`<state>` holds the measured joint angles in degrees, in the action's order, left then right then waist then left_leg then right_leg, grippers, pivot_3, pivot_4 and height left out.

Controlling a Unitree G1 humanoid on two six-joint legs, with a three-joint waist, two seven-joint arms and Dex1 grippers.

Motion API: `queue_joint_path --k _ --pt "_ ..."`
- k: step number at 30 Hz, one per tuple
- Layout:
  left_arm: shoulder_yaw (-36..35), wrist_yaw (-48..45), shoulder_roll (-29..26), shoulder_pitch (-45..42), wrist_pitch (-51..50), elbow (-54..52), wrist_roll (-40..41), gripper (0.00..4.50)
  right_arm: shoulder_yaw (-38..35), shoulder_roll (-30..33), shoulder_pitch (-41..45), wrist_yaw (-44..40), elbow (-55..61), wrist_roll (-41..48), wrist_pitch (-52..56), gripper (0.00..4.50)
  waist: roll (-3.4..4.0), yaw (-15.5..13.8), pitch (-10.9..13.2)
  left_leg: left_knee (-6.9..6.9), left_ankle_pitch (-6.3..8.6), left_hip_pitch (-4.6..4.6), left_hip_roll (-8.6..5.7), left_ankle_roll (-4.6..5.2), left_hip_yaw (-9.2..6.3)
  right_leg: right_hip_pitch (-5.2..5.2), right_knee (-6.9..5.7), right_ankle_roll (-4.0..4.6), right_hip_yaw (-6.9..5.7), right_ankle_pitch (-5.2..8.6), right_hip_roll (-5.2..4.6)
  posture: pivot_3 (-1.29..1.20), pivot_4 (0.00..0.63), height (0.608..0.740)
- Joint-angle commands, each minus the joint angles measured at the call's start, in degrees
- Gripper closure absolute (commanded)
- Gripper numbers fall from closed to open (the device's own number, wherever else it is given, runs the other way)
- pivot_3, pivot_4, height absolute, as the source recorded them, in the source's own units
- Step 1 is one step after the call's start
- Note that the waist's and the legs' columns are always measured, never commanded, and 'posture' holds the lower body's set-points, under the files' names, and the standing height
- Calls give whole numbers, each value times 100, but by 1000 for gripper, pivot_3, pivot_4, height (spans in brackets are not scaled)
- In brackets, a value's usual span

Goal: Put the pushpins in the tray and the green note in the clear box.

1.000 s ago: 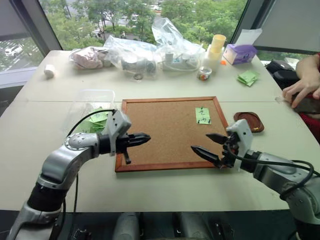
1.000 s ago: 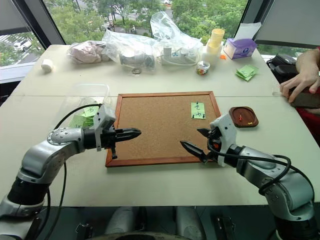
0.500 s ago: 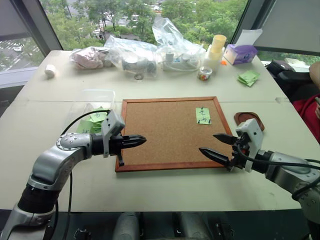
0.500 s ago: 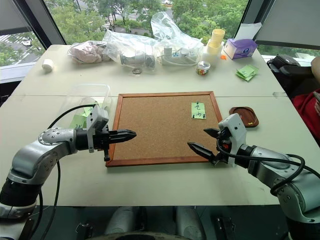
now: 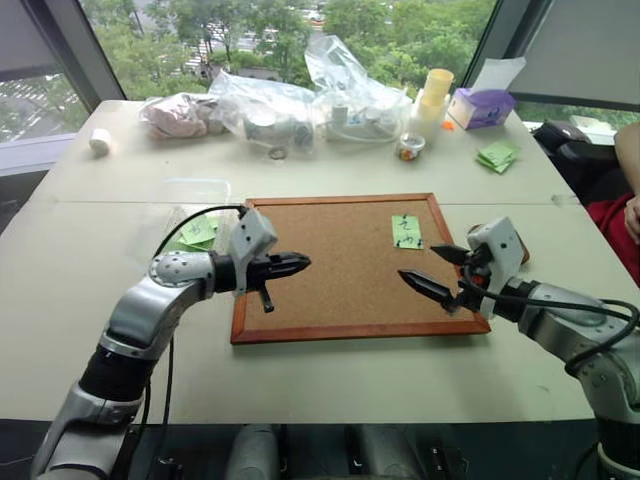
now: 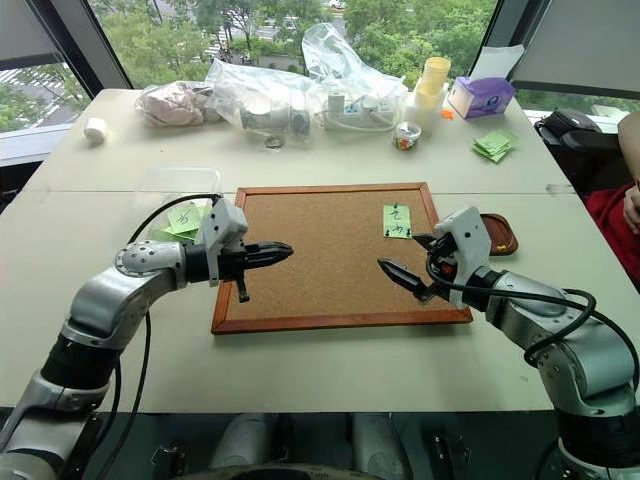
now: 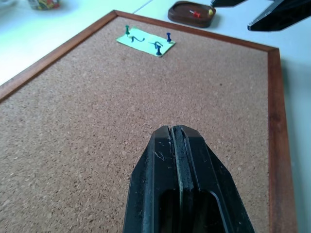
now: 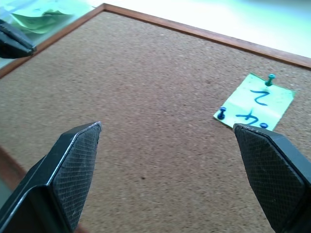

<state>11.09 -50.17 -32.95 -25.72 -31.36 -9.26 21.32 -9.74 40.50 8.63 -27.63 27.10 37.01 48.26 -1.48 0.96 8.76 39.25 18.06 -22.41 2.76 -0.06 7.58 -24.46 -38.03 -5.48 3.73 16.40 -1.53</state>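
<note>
The green note (image 5: 405,231) lies on the corkboard (image 5: 330,290) near its far right corner, held by pushpins: a green one (image 7: 127,30) and two blue ones (image 7: 168,36). My right gripper (image 5: 416,262) is open, hovering just in front of the note with nothing between its fingers. The left gripper (image 5: 300,264) is shut and empty over the board's left part, pointing right. The dark oval tray (image 6: 500,232) sits just past the board's right edge, partly behind my right gripper, and holds a red pushpin (image 7: 196,14). The clear box (image 5: 185,205), with green papers inside, stands left of the board.
Wrinkly plastic bags (image 5: 300,100), yellow cups (image 5: 432,95) and a purple box (image 5: 480,106) line the far edge. A stack of green notes (image 5: 496,154) lies at the back right. A person's arm (image 5: 630,175) shows at the right edge.
Both grippers have moved forward over the corkboard, the left one also rightward, the right one closer to the note. The person's hand has drawn back from the table's right side.
</note>
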Motion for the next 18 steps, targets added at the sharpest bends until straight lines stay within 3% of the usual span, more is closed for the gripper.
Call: queue_joint_path --k 1,9,15,18 --pt "352 -212 -104 -213 207 227 -436 4443 192 -96 495 86 -556 -521 -416 0 1 13 0 0 0 1 -1 0 1 0 -1 0 0 0 0 0 150 738" --pt "907 -578 -535 -172 130 440 -1136 4443 466 -430 1442 55 -1865 -1175 -902 0 2 3 -1 -1 -5 0 5 -8 5 -3 -1 0 1 0 -2 0 150 738" --pt "902 -517 -509 -135 30 408 -1204 4443 823 -697 1808 -263 -2497 -1515 -1302 0 7 26 -4 -2 -4 2 8 -6 6 -3 -4 0 1 0 3 0 150 738" --pt "883 -495 -452 -108 -25 339 -1182 4443 845 -911 2319 -169 -3437 -1826 -1710 0 9 26 -4 -1 -5 4 8 -8 8 -3 -6 0 1 0 1 0 150 738"
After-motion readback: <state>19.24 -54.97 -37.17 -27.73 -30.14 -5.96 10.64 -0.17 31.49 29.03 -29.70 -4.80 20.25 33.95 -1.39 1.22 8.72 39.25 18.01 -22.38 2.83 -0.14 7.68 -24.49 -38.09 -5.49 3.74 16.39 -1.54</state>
